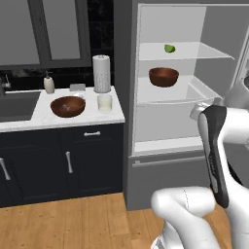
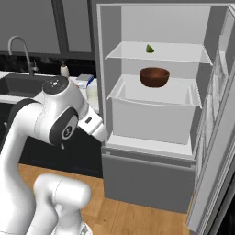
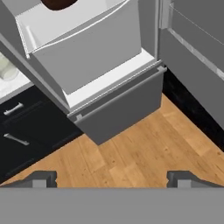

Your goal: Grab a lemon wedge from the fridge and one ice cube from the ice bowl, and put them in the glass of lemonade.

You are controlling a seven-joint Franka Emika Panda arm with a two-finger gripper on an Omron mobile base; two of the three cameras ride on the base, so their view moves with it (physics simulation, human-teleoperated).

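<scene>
Claw (image 3: 112, 178), two bowls (image 1: 68, 106), one wedge (image 1: 169, 48)

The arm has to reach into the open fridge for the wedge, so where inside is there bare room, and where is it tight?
In the fridge, the top shelf is bare on both sides of the lemon wedge. The shelf below has free room left and right of the brown bowl. The gap between the bowl and the shelf above looks tightest.
</scene>
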